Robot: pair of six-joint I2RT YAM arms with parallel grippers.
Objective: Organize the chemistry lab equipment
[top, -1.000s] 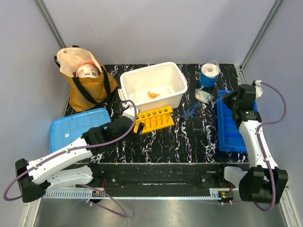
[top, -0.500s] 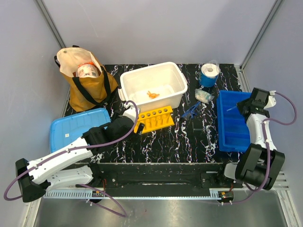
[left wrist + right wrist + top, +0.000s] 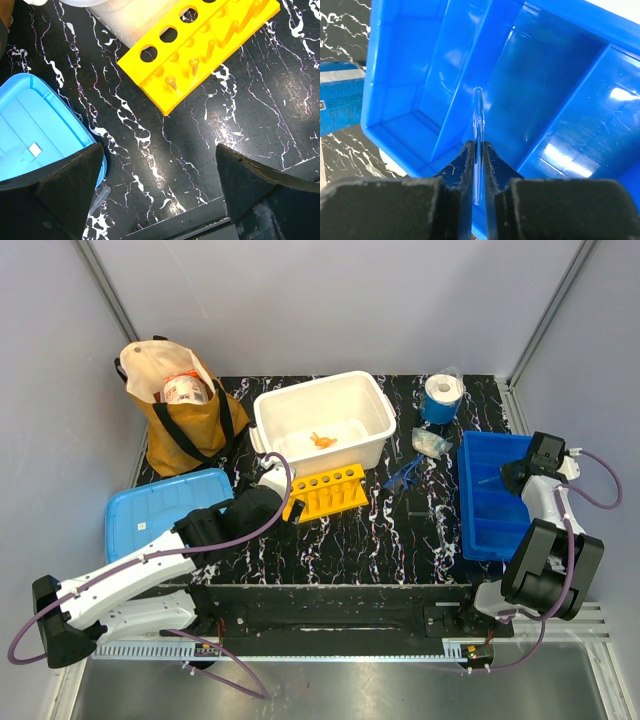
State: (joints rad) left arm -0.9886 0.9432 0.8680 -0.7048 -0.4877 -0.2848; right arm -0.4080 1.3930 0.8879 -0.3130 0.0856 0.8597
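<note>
Under clear tube (image 3: 478,135), blue divided tray (image 3: 560,125)

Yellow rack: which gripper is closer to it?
Left. The left gripper hangs open beside the yellow rack; the right gripper is far off over the blue tray, pinching a clear tube.

Top view: bright, even light from overhead; shadows short, soft. White bin (image 3: 372,410) nearly washed out. My left wrist view: sharp on rack (image 3: 200,55); small glare spots on glossy table (image 3: 200,150); my left fingers (image 3: 55,195) dark, blurred at bottom corners. My right wrist view: white glare patches on tray (image 3: 545,65), right side; tube (image 3: 478,130) glints; my right fingers (image 3: 385,210) dark, soft-focus.
</note>
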